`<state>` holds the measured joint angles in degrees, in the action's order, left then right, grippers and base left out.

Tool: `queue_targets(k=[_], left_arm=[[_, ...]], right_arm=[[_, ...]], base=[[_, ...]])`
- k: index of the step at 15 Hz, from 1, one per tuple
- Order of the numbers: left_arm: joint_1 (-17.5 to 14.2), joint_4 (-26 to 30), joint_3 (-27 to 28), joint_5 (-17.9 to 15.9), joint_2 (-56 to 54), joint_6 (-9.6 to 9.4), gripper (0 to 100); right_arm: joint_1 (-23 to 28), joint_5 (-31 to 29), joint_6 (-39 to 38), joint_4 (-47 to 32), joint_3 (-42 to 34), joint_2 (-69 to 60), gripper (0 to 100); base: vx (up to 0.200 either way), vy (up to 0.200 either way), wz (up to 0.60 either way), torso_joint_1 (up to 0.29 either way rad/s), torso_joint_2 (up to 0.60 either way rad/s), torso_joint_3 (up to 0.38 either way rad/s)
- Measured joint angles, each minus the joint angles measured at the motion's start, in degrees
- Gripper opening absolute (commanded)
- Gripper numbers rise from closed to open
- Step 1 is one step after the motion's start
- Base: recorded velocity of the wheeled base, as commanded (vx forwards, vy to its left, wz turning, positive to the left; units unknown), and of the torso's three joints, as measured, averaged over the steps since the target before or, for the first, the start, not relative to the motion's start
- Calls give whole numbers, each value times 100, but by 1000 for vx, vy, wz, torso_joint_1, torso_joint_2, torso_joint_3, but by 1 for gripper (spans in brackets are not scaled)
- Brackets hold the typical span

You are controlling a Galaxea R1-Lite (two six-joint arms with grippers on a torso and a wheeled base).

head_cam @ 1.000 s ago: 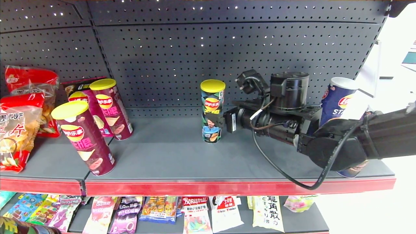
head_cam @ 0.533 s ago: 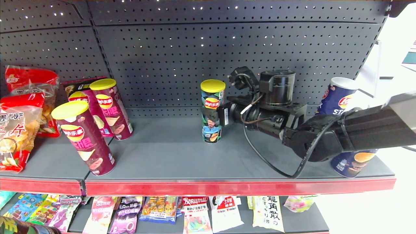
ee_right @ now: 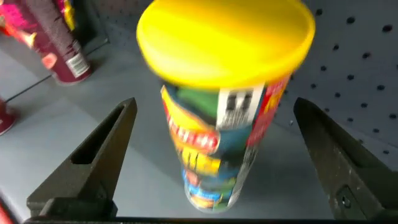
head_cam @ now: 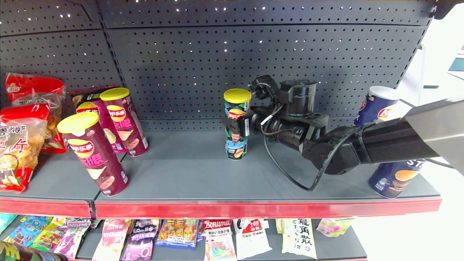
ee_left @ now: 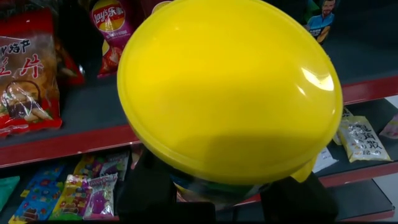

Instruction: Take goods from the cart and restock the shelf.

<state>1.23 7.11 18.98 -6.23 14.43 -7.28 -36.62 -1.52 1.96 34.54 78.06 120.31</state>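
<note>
A green chips can point(head_cam: 236, 145) with a yellow lid stands upright at the middle of the grey shelf point(head_cam: 203, 174). My right gripper point(head_cam: 238, 124) has come in from the right at the can's upper half. It is open, with one finger on each side of the can point(ee_right: 227, 143) and a gap on both sides point(ee_right: 216, 107). My left gripper point(ee_left: 217, 194) is shut on another yellow-lidded chips can point(ee_left: 230, 93), held in front of the shelf's red edge.
Purple chips cans point(head_cam: 95, 154) point(head_cam: 125, 121) lean at the shelf's left beside red snack bags point(head_cam: 21, 145). A blue can point(head_cam: 394, 177) stands at the right end behind my right arm. The shelf below point(head_cam: 326, 250) holds several sachets. Bare shelf lies between the purple cans and the green can.
My right arm has moved left along the shelf, and its open fingers now straddle the green can. The can has not moved.
</note>
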Motion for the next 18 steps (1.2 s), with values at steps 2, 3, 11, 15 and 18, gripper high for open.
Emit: queue_targets(k=[2, 3, 11, 15, 18], left_arm=[[0, 2, 0, -9, 0, 0, 0], [0, 2, -2, -9, 0, -2, 0], [0, 0, -35, -26, -2, -5, 0], [-2, 0, -27, -34, 0, -7, 0], [0, 0, -5, -37, 0, -7, 0]], right_arm=[[11, -37, 6, -7, 218, 130, 100], [16, -46, 15, -24, 308, 194, 100], [0, -213, 11, -7, 427, 395, 0], [-130, -523, 35, -139, 201, 144, 0], [-255, -706, 39, -262, -168, -389, 0]], base=[[0, 0, 0, 0, 0, 0], [0, 0, 0, 0, 0, 0], [0, 0, 0, 0, 0, 0], [0, 0, 0, 0, 0, 0], [0, 0, 0, 0, 0, 0]])
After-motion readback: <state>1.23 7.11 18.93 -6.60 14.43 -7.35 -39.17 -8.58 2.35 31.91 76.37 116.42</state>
